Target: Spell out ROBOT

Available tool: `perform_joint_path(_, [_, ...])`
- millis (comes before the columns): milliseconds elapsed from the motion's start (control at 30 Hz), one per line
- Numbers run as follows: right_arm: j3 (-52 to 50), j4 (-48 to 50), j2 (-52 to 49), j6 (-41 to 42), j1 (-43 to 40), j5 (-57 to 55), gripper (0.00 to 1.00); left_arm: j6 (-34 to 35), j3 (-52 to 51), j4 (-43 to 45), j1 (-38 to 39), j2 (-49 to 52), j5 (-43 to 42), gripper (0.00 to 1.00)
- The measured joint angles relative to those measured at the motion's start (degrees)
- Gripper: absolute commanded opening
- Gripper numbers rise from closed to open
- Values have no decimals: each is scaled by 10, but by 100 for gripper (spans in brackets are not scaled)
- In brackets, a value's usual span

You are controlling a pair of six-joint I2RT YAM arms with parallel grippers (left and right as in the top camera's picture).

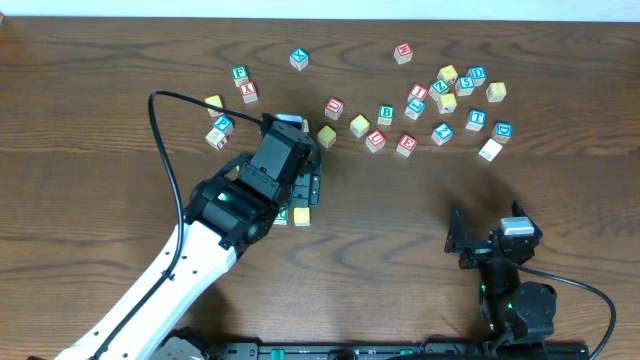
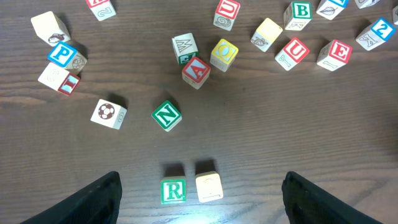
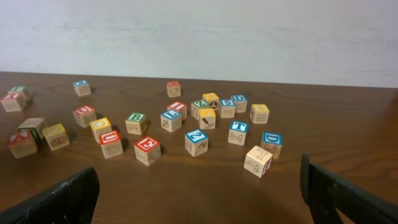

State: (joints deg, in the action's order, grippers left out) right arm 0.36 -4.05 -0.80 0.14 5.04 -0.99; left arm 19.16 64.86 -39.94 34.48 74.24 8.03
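Row so far: green R block [image 2: 173,191] sits near the middle of the bench [image 1: 100,60], with a pale block [image 2: 209,186] just beside it on its right. That block's top letter is too faint to read, so I cannot confirm it is an O. Judged step: two of five placed, B next.

Left claw [image 2: 202,175] hovers above the pair with its fingers wide apart, holding nothing. Right claw [image 3: 199,168] is parked at the right, also spread and empty.

Remaining letters:
- B block [image 2: 301,10] is green and well away from the row, in the scatter.
- T block [image 3: 238,129] is blue and in the right-hand cluster.
- A yellow O block [image 2: 224,53] lies beside the A block [image 2: 196,70].

Risks:
- B has a red U block [image 2: 292,51] and a plain yellow block [image 2: 267,32] near it. Wide fingers coming down could shove these or catch two at once.
- Setting B beside the pale block could nudge the row out of line, since the blocks are loose.
- The N block [image 2: 166,115] lies close to the row, so a low sweep could drag it in.
- A block may turn in the grip and land with the wrong face up.
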Motion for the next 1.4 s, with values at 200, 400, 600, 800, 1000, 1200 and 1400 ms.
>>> perform_joint_path(200, [0, 0, 0, 0, 0, 0, 99, -2, 0, -15, -25, 0, -2, 81])
perform_joint_path(400, [0, 0, 0, 0, 0, 0, 99, -12, 0, -53, -71, -19, -2, 81])
perform_joint_path(600, [0, 0, 0, 0, 0, 0, 99, -27, 0, -68, -130, -70, -2, 81])
perform_joint_path(800, [0, 0, 0, 0, 0, 0, 99, -30, 0, -80, -183, -110, -2, 81])
perform_joint_path(1000, [0, 0, 0, 0, 0, 0, 99, -31, 0, -95, -216, -116, 14, 81])
perform_joint_path(1200, [0, 0, 0, 0, 0, 0, 99, -31, 0, -111, -252, -116, 39, 81])
perform_joint_path(1400, [0, 0, 0, 0, 0, 0, 99, -31, 0, -121, -261, -116, 44, 81])
